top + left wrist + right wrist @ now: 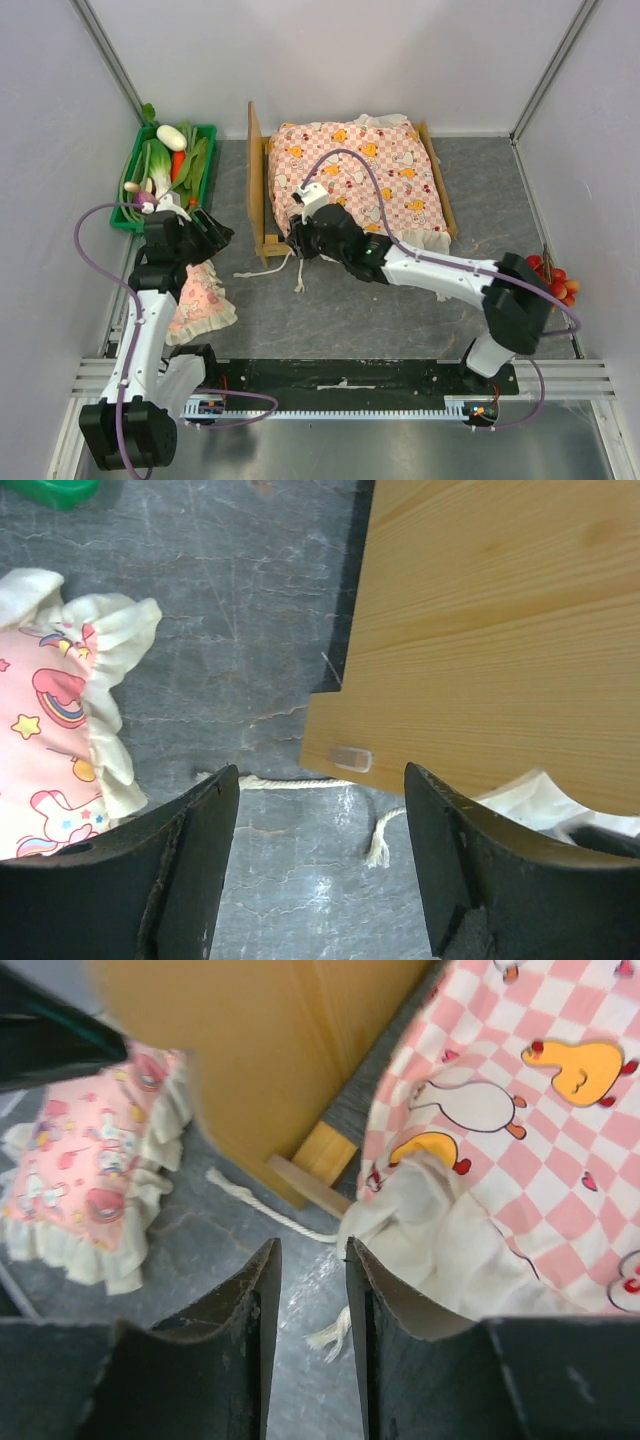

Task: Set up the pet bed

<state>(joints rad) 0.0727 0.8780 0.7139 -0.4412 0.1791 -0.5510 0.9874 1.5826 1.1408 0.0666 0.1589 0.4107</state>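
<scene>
The pet bed (257,190) is a light-wood frame with its headboard on the left. The pink-checked mattress (365,170) lies on it, its white frill hanging over the near-left corner. The small pink frilled pillow (200,298) lies on the table to the left. My left gripper (216,233) is open and empty between the pillow (50,730) and the headboard (500,630), over a white cord (290,781). My right gripper (298,240) is narrowly open and empty at the bed's near-left corner, its right finger (400,1330) beside the mattress frill (450,1250).
A green crate (135,170) of vegetables stands at the back left, close to the headboard. Red fruits (555,280) lie at the right wall. White cords (270,268) trail on the grey table in front of the bed. Walls close in on three sides.
</scene>
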